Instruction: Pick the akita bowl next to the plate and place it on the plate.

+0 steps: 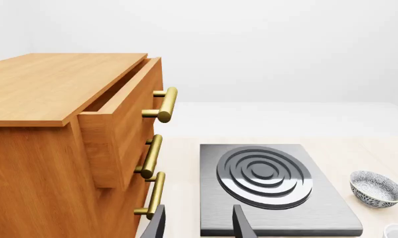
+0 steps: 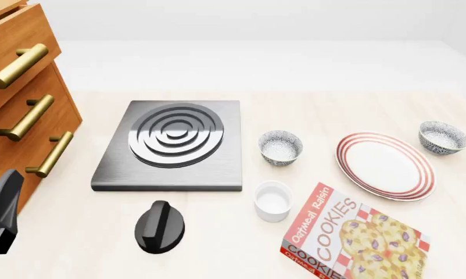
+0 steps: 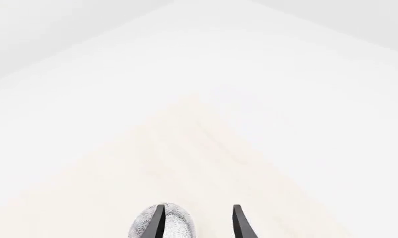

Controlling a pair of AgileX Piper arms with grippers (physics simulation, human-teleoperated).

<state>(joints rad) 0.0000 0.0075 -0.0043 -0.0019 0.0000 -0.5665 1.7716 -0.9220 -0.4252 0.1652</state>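
Just beside the plate point(image 2: 386, 165), the akita bowl point(image 2: 443, 137) sits upright (both grippers' jaws spread, empty).

Akita bowl point(image 2: 443, 137) just beside plate point(image 2: 385, 165)

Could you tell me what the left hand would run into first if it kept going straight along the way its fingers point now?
Probably the stove burner plate: in the left wrist view the left hand has open fingers aimed at its near edge, slightly downward. The wooden drawer cabinet stands off to the side. Depth is uncertain.
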